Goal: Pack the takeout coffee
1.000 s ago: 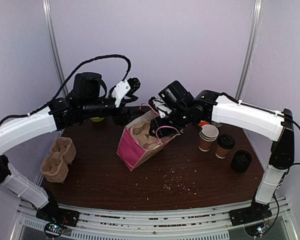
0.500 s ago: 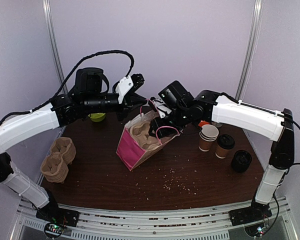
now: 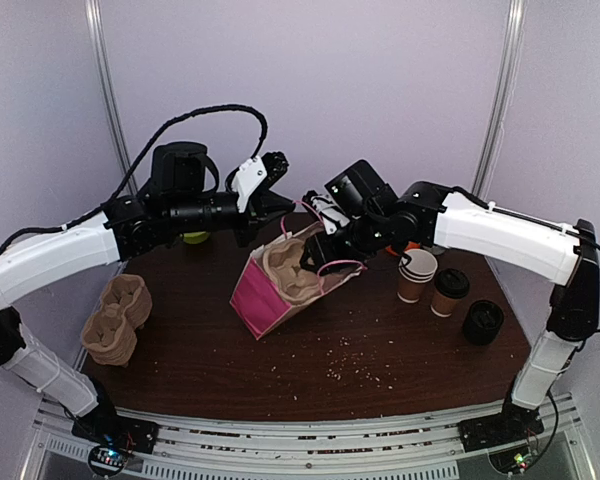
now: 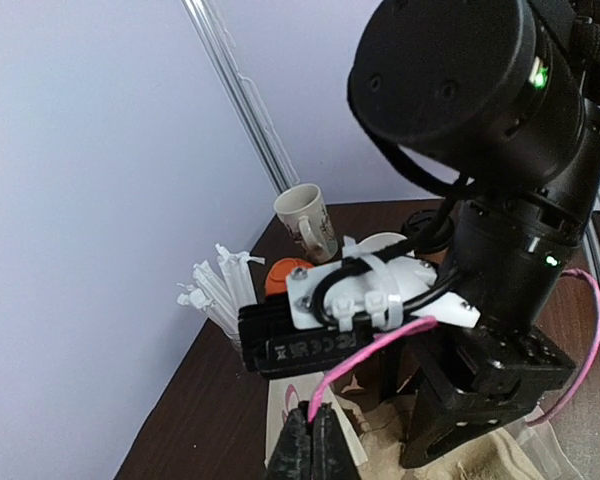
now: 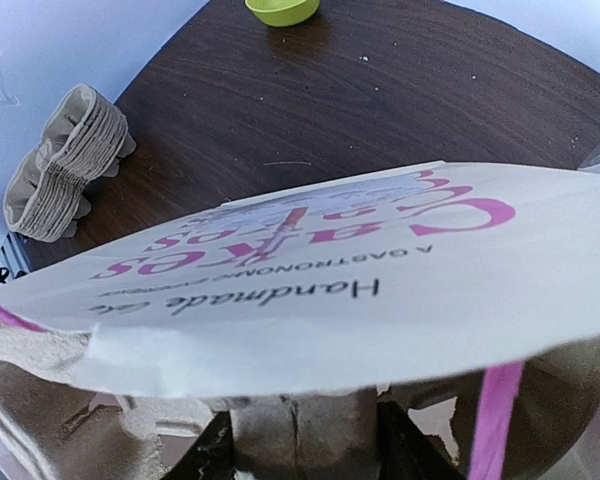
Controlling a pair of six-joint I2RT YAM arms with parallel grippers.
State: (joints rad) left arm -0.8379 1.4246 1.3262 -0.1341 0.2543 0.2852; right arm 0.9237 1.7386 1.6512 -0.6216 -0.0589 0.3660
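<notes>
A takeout coffee (image 3: pixel 450 292), a brown paper cup with a black lid, stands on the table's right side, next to lidless brown cups (image 3: pixel 417 275). A pink paper bag (image 3: pixel 260 300) leans at the centre with a cardboard cup carrier (image 3: pixel 288 270) in its mouth. My left gripper (image 3: pixel 278 200) is above the bag's left edge. In the left wrist view it (image 4: pixel 320 430) is shut on the bag's pink handle (image 4: pixel 380 345). My right gripper (image 3: pixel 315 255) reaches into the bag. The right wrist view shows it (image 5: pixel 305 440) part open at a fold of the cup carrier, under the bag's printed wall (image 5: pixel 330 270).
A stack of spare cardboard carriers (image 3: pixel 115 320) lies at the left edge and a green bowl (image 3: pixel 193 238) sits behind my left arm. A black round lid-topped item (image 3: pixel 482 322) is at the far right. A cream mug (image 4: pixel 305 220), wrapped straws (image 4: pixel 220 290) and an orange piece (image 4: pixel 285 275) stand at the back.
My left jaws have shut on the pink handle. My right gripper and the bag's mouth have shifted slightly up and right.
</notes>
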